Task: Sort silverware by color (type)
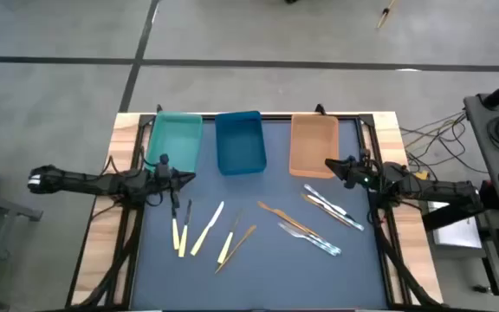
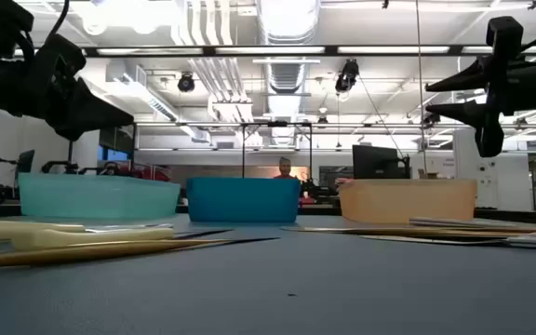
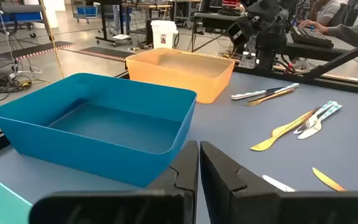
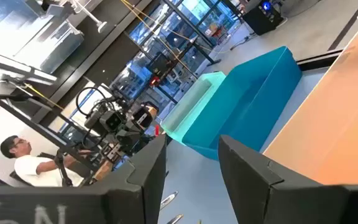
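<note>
The silverware lies flat on the dark mat. Cream-yellow pieces (image 1: 206, 230) and a tan one (image 1: 236, 247) lie at the near left. More tan pieces (image 1: 277, 213) and blue-handled ones (image 1: 327, 205) lie at the right, and also show in the left wrist view (image 3: 291, 127). My left gripper (image 1: 187, 178) hangs shut above the mat, near the teal tray (image 1: 176, 139), and holds nothing (image 3: 198, 171). My right gripper (image 1: 328, 165) hovers partly open and empty beside the orange tray (image 1: 314, 145), with its fingers a little apart (image 4: 191, 168).
Three trays stand in a row at the mat's far edge: teal on the left, blue (image 1: 239, 141) in the middle and orange on the right. The table's wooden rims run along both sides. Bare mat lies between the trays and the silverware.
</note>
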